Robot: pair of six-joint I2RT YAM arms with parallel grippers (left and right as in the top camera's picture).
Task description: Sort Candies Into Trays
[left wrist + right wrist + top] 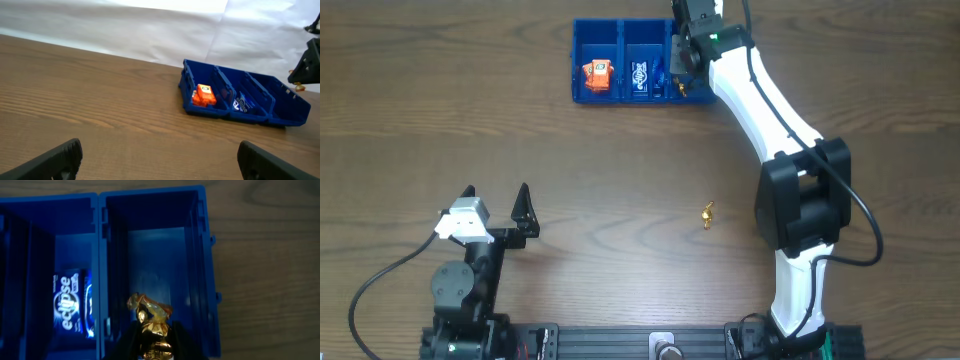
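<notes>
Gold-wrapped candy (150, 325) was seen clamped in the right gripper (153, 342), held over the blue tray's (576, 60) right end compartment | blue packet (642, 74) was lodged in the middle, orange candy (598, 74) in the left | second gold candy (708, 214) was spotted loose on the table (570, 170) | left gripper (496, 190) was held open, well apart.

Tbl (470, 120): mid-brown, wood grain running across. Tray (576, 70): solid blue, all 3 bins. Orange candy (597, 75): orange w/ small white patch. Blue pack (641, 75): dark blue, white lettering. Foil candy (150, 322): shiny gold. Loose candy (708, 214): gold too. Right arm (760, 95): white links, black joints. Left gripper (496, 189): black fingers, white block. Backdrop (125, 25): white.
</notes>
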